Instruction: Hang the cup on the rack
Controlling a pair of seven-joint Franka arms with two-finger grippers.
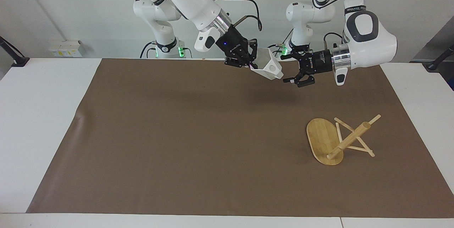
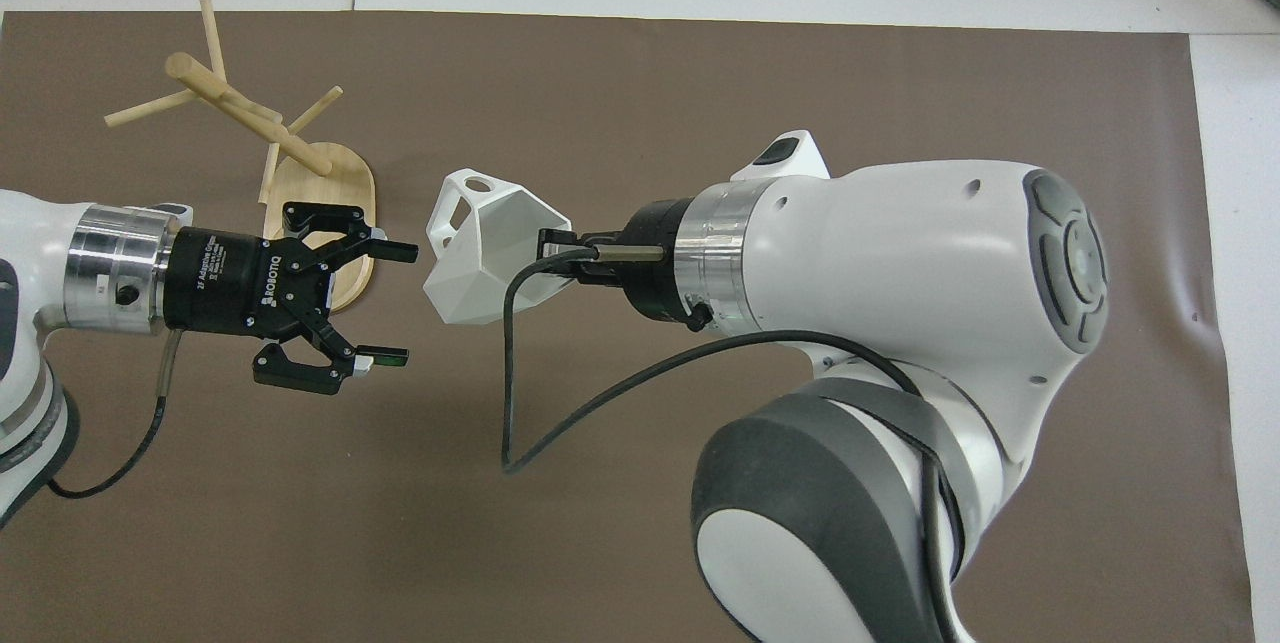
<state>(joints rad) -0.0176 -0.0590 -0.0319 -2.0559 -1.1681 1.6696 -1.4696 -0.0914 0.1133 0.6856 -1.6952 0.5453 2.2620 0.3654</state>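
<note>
right gripper [image 1: 251, 64] clamped on cup [image 1: 267, 67] rim, handle presented to left gripper [image 1: 290, 74], jaws spread, likely for handover.

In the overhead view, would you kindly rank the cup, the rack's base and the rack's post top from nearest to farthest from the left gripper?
From the open left gripper:
1. The cup, held up in the air by the shut right gripper, just in front of the open fingers.
2. The rack's base, lying on the mat toward the left arm's end, partly under the gripper.
3. The rack's post top, farthest from the left gripper.
</note>
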